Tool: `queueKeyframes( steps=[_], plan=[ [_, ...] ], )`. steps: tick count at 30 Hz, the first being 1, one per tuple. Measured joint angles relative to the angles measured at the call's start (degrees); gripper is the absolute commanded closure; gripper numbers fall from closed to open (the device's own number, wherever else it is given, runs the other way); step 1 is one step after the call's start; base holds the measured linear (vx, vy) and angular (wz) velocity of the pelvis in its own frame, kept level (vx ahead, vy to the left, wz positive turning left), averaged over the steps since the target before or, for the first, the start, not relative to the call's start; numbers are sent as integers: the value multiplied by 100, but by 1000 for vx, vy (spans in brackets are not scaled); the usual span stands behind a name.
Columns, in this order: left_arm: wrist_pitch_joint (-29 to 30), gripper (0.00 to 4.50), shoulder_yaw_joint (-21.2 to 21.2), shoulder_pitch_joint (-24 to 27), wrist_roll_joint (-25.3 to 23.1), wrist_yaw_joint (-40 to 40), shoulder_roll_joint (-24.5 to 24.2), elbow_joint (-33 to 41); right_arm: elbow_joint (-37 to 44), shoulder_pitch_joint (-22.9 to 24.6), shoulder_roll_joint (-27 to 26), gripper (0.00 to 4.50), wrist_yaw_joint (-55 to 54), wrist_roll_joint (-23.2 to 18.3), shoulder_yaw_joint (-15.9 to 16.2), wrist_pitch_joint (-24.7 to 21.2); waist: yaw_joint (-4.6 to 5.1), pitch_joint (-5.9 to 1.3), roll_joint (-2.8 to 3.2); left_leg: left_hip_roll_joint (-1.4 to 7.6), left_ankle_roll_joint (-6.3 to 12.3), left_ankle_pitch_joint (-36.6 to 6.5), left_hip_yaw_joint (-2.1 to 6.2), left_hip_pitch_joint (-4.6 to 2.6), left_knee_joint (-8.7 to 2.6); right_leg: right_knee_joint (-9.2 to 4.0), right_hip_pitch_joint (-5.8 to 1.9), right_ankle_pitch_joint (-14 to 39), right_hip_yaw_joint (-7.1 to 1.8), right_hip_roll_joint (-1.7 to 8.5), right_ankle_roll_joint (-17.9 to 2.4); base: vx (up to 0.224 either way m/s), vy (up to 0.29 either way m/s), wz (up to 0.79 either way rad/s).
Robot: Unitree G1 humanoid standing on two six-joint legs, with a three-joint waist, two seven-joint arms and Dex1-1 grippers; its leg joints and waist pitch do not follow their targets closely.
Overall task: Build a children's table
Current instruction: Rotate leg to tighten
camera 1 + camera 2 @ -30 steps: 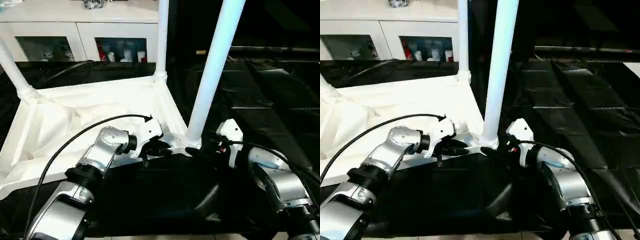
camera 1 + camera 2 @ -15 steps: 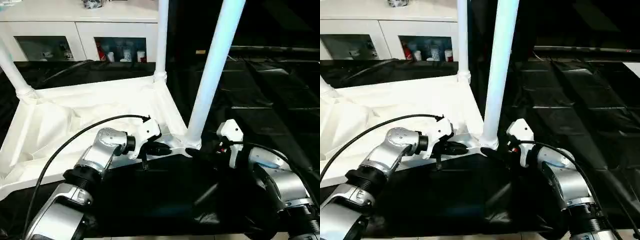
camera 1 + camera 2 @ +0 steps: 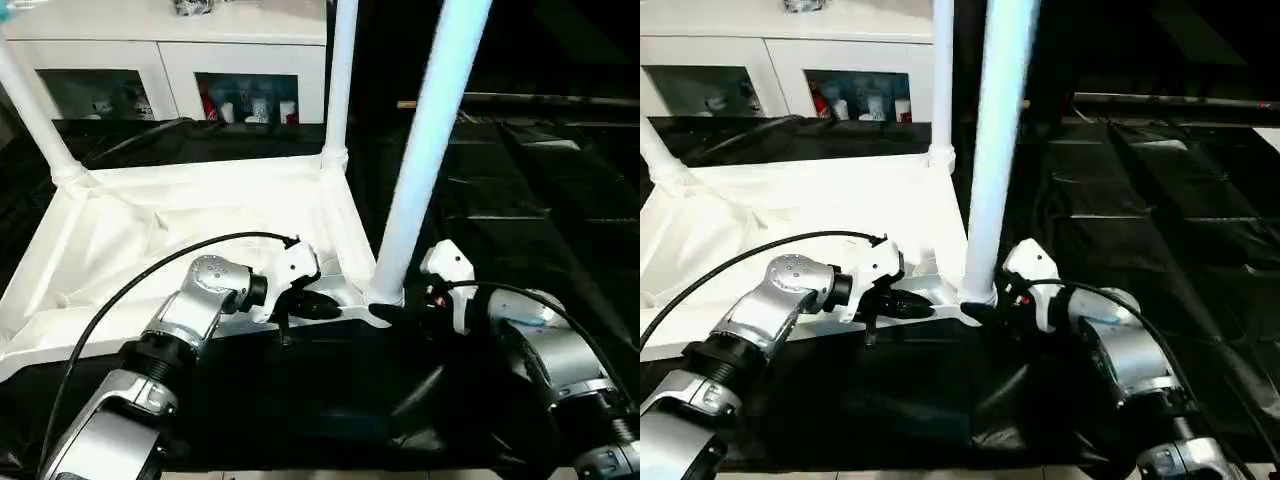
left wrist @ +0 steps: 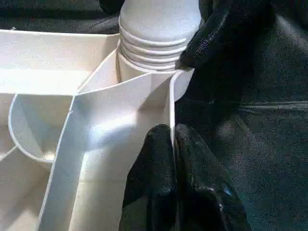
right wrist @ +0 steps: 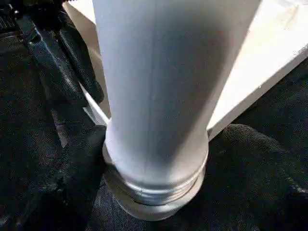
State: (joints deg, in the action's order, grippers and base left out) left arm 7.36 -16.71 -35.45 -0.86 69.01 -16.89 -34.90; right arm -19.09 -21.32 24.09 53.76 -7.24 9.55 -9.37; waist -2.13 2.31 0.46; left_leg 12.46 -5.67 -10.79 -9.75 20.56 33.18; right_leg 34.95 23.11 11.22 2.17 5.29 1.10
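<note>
The tabletop (image 3: pixel 180 240) lies upside down on the black-covered worktop (image 3: pixel 540 200), ribbed underside up, with 3 legs standing in its corner sockets: 1 at the far left (image 3: pixel 30 110), 1 at the far right (image 3: pixel 340 80), and the near leg (image 3: pixel 425 150) at the corner closest to the robot. A white cabinet (image 3: pixel 160 70) with glass doors stands behind.

The left gripper (image 4: pixel 172 144) is clenched on the tabletop's raised rim just beside that near corner, 1 finger on each side of the thin wall. The right gripper (image 3: pixel 395 312) wraps the base of the near leg, its fingers (image 5: pixel 250 159) on either side of the threaded collar where it meets the socket (image 4: pixel 144 72).

Several threads show above the socket in the left wrist view, so the leg looks not yet fully seated. To do this well, the right gripper should hold the leg firmly low down and turn it about its own axis, keeping it upright so the threads do not cross. The left gripper's job is to keep the rim from twisting or sliding on the cloth; a pinch this close to the corner resists that turning well.
</note>
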Motion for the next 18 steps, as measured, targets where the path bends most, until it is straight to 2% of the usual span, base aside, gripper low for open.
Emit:
queueKeyframes(
  steps=[9,11,16,18],
  plan=[
    [10,450,1,3,9,-8,-13,7,-141,-39,-47,137,163,-97,19,67,1,2,-3,1,0,0,0,-1,2,2,0,0,0,0,0,0,0,0],
    [11,450,1,3,11,-8,-17,9,-151,-39,-48,163,168,-110,19,68,1,2,-3,1,0,0,0,-1,3,2,0,0,0,0,0,0,0,0],
    [13,450,7,13,18,-34,-28,15,-165,-38,-86,175,137,-110,15,73,0,2,-3,0,0,0,0,-1,3,3,0,0,0,0,0,0,0,0],
    [-22,450,61,-35,-26,-420,116,-160,-294,-34,-273,176,-322,-59,-88,94,6,1,-5,1,0,1,0,-3,8,6,-7,-3,-2,0,-5,0,0,0]
  ],
)
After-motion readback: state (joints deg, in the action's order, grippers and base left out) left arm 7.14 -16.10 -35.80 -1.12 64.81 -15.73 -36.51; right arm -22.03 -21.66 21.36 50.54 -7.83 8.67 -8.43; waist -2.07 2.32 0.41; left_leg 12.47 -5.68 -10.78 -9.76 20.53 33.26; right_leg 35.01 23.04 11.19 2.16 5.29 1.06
